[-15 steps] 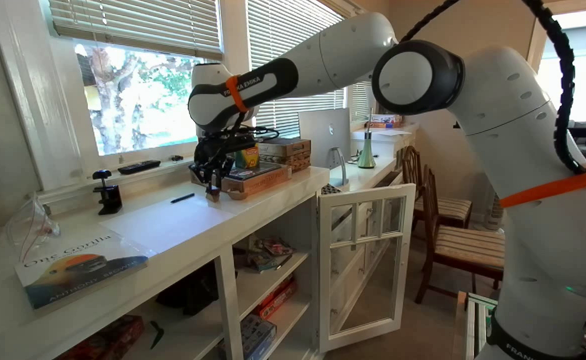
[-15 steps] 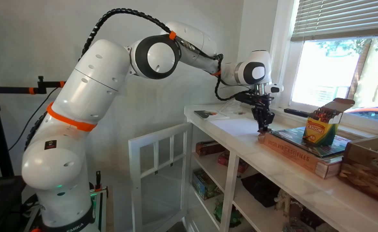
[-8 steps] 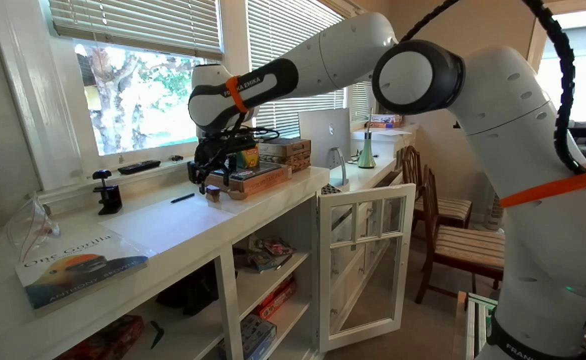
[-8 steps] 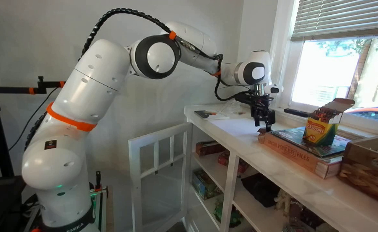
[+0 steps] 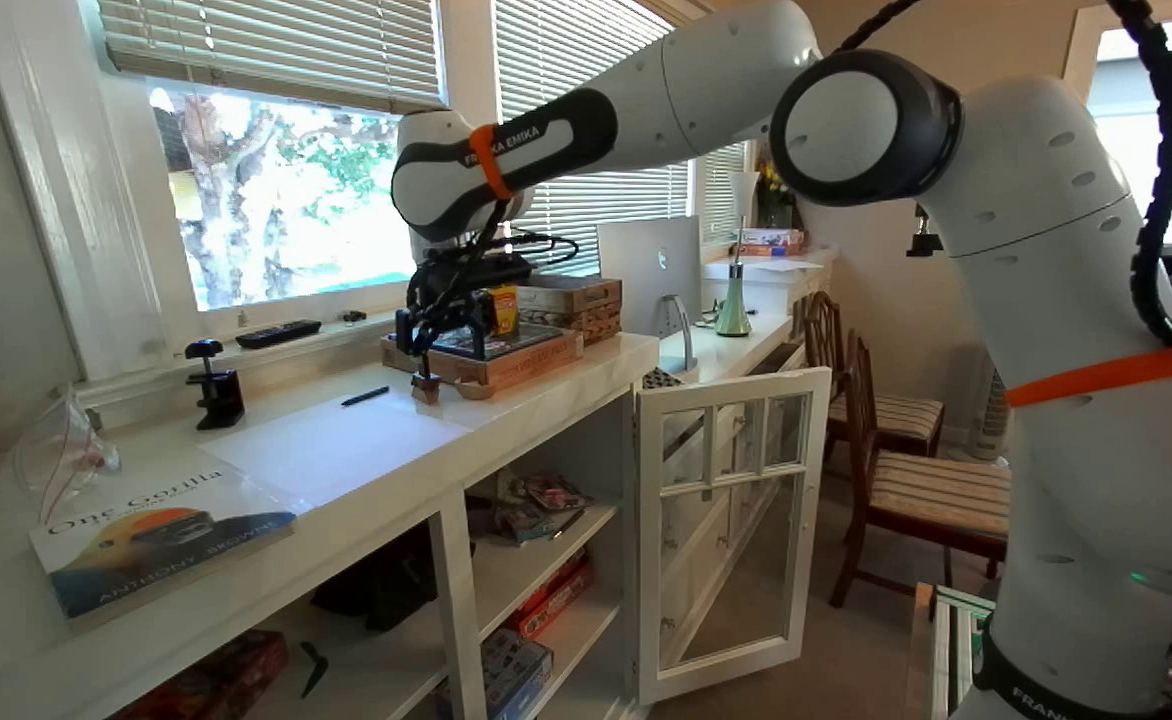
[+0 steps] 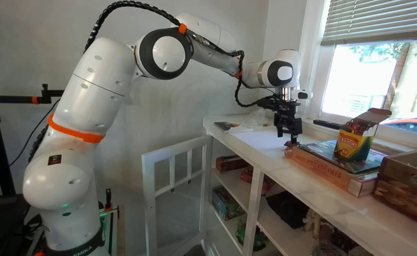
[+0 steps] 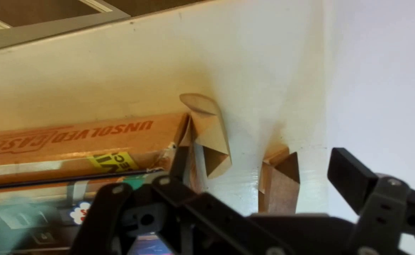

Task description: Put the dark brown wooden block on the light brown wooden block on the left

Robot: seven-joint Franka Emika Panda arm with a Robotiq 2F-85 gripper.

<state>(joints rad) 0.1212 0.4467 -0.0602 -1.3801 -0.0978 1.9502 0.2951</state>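
Dark brown wooden block (image 7: 282, 191) | gripper (image 7: 261, 157) above (jaws wide apart)

Unsolved Case Files box (image 6: 326, 171): one. On it: crayon box (image 6: 352, 145), one. Beside it: wooden block (image 7: 281, 194), at least one. Well apart: One Gorilla book (image 5: 161, 535), one; remote control (image 5: 278, 334), one; chairs (image 5: 936, 492), two.

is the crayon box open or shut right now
Open. In an exterior view, the crayon box has its lid tipped back, and crayons show inside.
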